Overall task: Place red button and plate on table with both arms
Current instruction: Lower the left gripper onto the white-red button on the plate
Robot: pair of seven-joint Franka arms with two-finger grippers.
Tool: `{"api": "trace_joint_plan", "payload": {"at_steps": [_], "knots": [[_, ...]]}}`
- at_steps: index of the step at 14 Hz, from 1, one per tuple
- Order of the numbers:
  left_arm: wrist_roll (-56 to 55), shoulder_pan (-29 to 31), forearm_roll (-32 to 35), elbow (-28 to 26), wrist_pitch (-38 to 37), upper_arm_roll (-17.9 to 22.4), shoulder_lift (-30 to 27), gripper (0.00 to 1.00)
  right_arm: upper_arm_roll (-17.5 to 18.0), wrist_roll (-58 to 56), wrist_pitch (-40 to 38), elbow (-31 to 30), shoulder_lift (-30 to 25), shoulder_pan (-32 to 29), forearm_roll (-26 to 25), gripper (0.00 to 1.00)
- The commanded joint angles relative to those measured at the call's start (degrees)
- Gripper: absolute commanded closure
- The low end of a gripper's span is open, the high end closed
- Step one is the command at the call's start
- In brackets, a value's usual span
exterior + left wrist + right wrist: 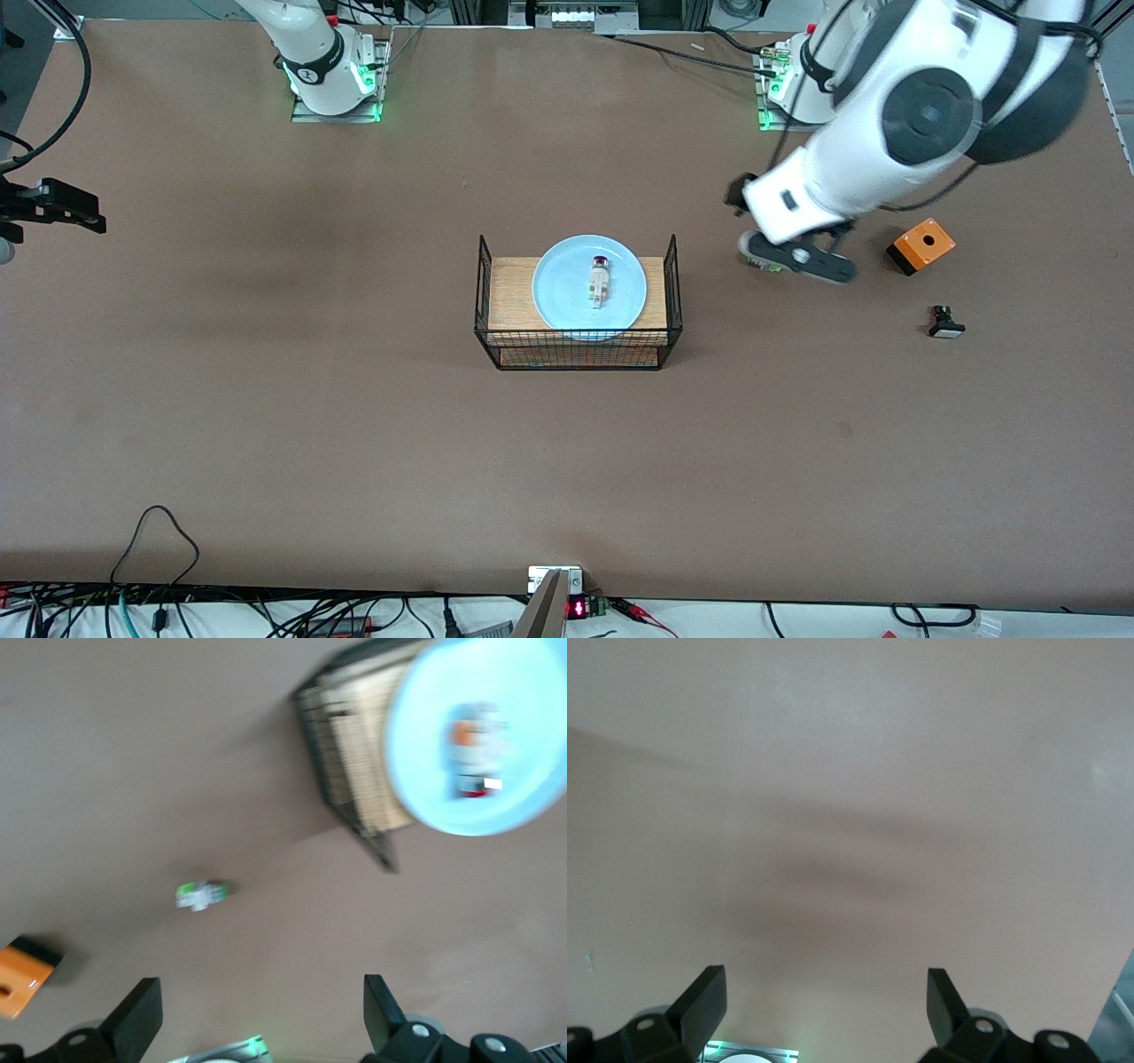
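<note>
Your plate and red button, both up on the rack

You see the glossy light blue plate (589,285) resting flat on the wood-topped wire rack (578,306) mid-table (266,425); the red button (600,281) lies on its side at the plate's centre.

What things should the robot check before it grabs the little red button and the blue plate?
1. Red button lies on the plate: ok.
2. Plate sits on the wire rack, not yet on the table: ok.
3. Left gripper open, over bare table beside the rack: ok.
4. Right gripper open, over bare table: ok.
5. Small whitish part lies apart from the rack: ok.
</note>
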Motion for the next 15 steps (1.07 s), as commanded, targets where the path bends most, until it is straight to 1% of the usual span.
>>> {"api": "trace_joint_plan", "payload": {"at_steps": [1, 2, 3, 4, 5, 6, 7, 9, 12, 14, 15], "knots": [[-0.54, -0.74, -0.06, 0.64, 4.1, -3.89, 1.15, 0.0, 0.13, 0.28, 0.39, 0.44, -0.57, -1.77, 3.21, 0.0], [-1.85, -2.57, -1.28, 0.81, 5.33, -3.99, 2.29, 0.0, 0.12, 0.28, 2.05, 0.35, -0.39, -2.47, 5.05, 0.0], [-4.13, -3.81, -4.34, 0.81, 7.35, -3.9, 3.35, 0.0, 0.12, 0.28, 3.8, 0.35, -0.39, -3.44, 7.68, 0.0], [-5.19, -4.26, -4.98, 0.73, 10.24, -3.99, 5.1, 0.0, 0.12, 0.28, 4.17, 0.35, -0.3, -4.75, 10.05, 0.0], [-5.9, -6.09, -4.98, 0.64, 12.96, -3.9, 6.86, 0.0, 0.21, 0.19, 4.09, 0.35, -0.3, -5.81, 10.86, 0.0], [-7.56, -7.59, -4.98, 0.64, 15.6, -3.64, 8.53, 0.0, 0.21, 0.1, 3.56, 0.35, -0.39, -6.69, 10.61, 0.0], [-9.67, -7.95, -4.81, 0.64, 18.5, -3.64, 10.37, 0.0, 0.21, 0.1, 3.3, 0.26, -0.48, -7.57, 10.34, 0.0], [-12.14, -9.26, -2.1, 0.64, 23.52, -3.73, 12.75, 0.0, -0.57, 0.02, 2.42, 0.26, -0.74, -8.1, 10.08, 0.0], [-13.03, -10.5, 2.38, 0.73, 24.42, -3.55, 15.48, 0.0, -3.38, -0.07, 2.42, 0.35, -1.45, -8.1, 9.99, 0.0], [-13.11, -10.5, 5.72, 1.16, 28.09, -3.64, 17.15, 0.0, -4.97, 0.19, 2.42, 0.26, -1.36, -8.1, 9.99, 0.0], [-13.03, -10.5, 6.09, 1.08, 29.15, -3.47, 18.03, 0.0, -5.06, 0.28, 2.59, 0.17, -1.18, -8.1, 10.69, 0.0]]}}
